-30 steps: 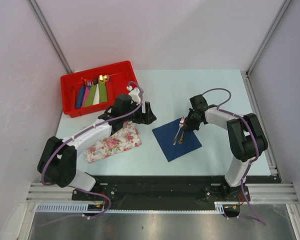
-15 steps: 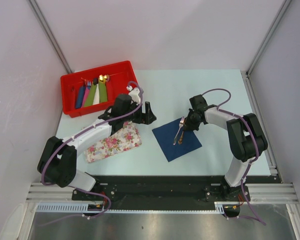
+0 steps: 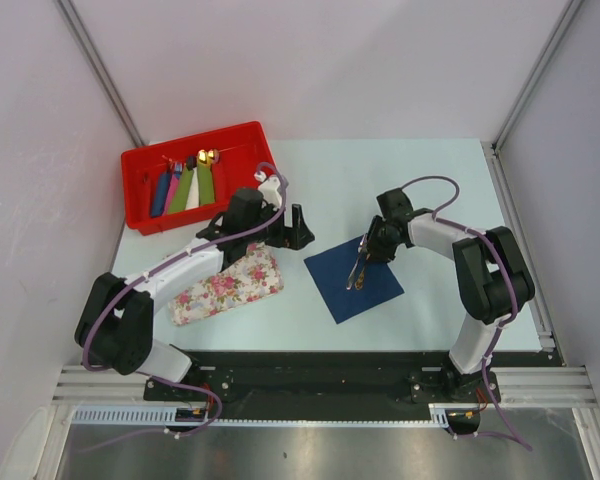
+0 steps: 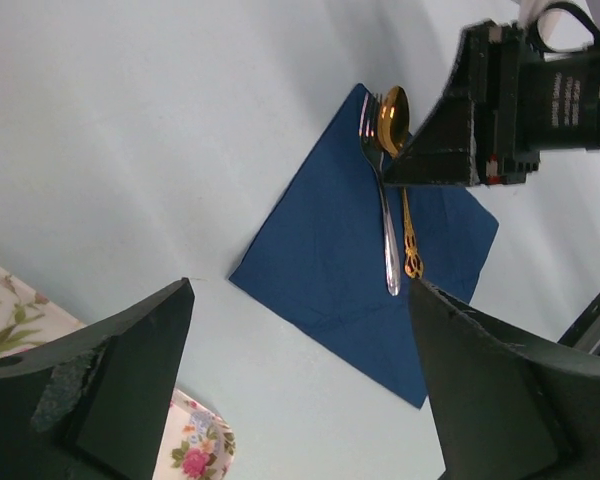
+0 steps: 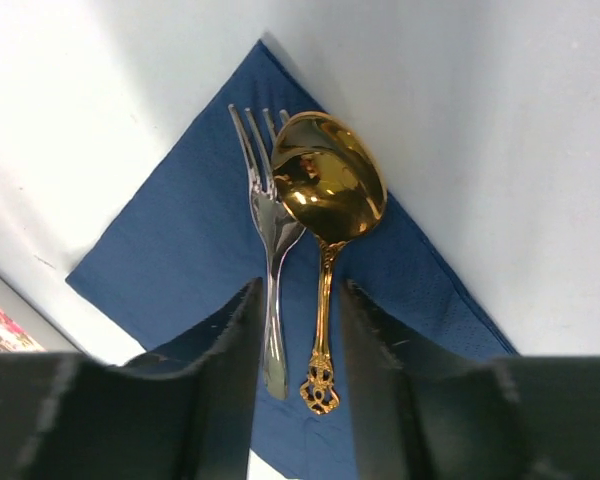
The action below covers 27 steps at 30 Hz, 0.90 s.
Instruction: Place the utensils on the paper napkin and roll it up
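Two utensils, the silvery fork [image 5: 270, 220] and the gold spoon [image 5: 328, 190], lay side by side on the navy napkin [image 3: 353, 277] on the counter [image 3: 410, 180]. The right jaws hovered over their handles, narrowly parted and gripping nothing; the left jaws gaped wide near the floral tray [image 3: 227, 285].

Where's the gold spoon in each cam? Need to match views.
Top external: spoon right of centre, on the napkin, partly under the right gripper.
Left wrist: spoon upper right, fork on its left.
Right wrist: spoon centre, bowl uppermost, fork on its left.
Shared landmark: the navy napkin underneath.
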### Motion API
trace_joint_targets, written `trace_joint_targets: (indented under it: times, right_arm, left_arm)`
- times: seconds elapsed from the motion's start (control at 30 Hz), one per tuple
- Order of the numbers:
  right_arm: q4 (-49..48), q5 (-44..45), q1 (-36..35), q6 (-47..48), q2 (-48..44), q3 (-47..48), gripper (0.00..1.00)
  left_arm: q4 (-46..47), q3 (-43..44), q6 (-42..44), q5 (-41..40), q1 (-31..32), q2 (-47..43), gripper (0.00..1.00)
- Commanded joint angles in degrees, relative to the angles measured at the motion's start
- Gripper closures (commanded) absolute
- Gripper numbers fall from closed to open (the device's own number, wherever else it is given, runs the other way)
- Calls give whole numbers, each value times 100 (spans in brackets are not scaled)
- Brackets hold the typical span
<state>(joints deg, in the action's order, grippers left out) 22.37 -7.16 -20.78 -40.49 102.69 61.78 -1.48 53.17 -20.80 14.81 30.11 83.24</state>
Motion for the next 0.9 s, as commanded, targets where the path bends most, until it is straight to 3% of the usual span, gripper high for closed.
trace_joint_targets:
  times: [0.0, 0.2, 0.3, 0.4, 0.53, 0.67, 0.8, 0.87]
  right_arm:
    - [154, -75, 47, 277, -170, 255, 57]
    - [347, -400, 91, 1076, -654, 256, 46]
    - [364, -663, 161, 1446, -909, 98, 42]
    - [303, -1286, 354, 1974, -1067, -147, 40]
    - [303, -1937, 714, 2536, -1234, -420, 39]
    - [566, -1824, 996, 3134, -1401, -553, 39]
    - [847, -1614, 1207, 3459, -1542, -711, 39]
    - [979, -1359, 1207, 3609, -1516, -702, 40]
  left_arm:
    - [288, -210, 750, 671, 4, -465, 3]
    - [-193, -842, 3553, 2296, 179, -1134, 1]
    - [-537, -1045, 5237, 2369, 653, -1302, 5]
    - [-889, -1116, 6242, 2090, 1294, -1188, 8]
    - [-767, -1045, 6412, 1877, 1752, -784, 8]
    - [-932, -887, 6886, 1956, 2060, -397, 9]
    - [-995, -755, 7309, 1702, 2455, 76, 23]
    - [-838, -738, 7283, 1683, 2552, 227, 24]
